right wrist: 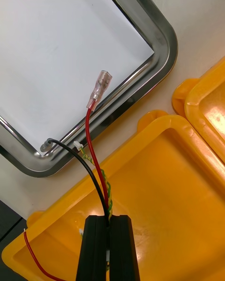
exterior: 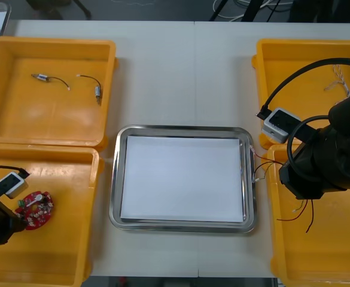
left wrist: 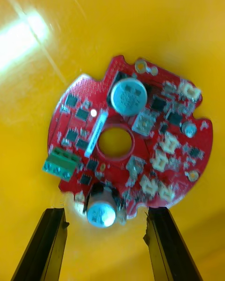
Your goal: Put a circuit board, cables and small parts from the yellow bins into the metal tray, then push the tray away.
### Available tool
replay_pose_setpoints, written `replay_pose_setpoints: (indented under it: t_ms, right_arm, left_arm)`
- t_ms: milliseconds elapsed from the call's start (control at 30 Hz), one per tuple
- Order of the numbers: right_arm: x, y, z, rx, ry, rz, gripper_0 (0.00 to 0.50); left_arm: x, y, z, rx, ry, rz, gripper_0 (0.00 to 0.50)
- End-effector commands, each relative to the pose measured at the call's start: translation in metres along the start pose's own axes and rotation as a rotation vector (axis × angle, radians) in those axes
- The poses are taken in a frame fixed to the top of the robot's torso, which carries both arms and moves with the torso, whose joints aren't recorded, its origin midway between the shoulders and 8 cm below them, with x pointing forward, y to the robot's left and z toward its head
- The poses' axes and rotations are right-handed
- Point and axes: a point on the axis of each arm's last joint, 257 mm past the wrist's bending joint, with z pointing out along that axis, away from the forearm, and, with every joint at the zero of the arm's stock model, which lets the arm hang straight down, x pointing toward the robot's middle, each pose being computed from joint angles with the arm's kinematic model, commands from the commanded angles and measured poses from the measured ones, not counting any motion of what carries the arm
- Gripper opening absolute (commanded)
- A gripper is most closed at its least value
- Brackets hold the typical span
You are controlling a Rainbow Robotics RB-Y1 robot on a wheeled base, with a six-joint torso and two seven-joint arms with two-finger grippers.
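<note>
Right wrist view: right gripper clamped on red and black cables, over right bin; cable ends over tray rim. Left gripper wide, fingers flanking board in left bin.

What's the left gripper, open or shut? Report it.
Open: the left gripper has its fingers apart, the round red circuit board lying in the yellow bin beyond them.

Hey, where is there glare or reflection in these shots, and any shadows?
Left wrist view: a bright patch glares off the yellow bin floor past the circuit board, ahead of the open left end effector. Right wrist view: the metal tray rim shows reflections, beyond the right end effector shut on cables. Front view: even light, soft shadows inside the bins.
</note>
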Motion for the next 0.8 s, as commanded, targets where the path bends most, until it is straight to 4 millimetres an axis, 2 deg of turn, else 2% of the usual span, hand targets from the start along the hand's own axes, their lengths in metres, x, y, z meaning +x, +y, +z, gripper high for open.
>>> replay_pose_setpoints:
  t_ms: [33,467,633,800]
  right_arm:
    - [-0.002,-0.010,-0.007,0.043,-0.003,0.022,0.000]
    - [-0.002,-0.009,-0.007,0.041,-0.004,0.023,0.000]
    - [-0.002,-0.009,-0.007,0.041,-0.003,0.022,0.000]
    - [-0.002,-0.009,-0.007,0.041,-0.003,0.023,0.000]
  left_arm:
    - [-0.025,0.026,-0.036,-0.066,0.001,-0.110,0.500]
    - [-0.043,0.050,-0.075,-0.104,0.024,-0.200,0.500]
    - [-0.044,0.055,-0.085,-0.112,0.023,-0.338,0.500]
    - [-0.045,0.058,-0.085,-0.116,0.000,-0.476,0.500]
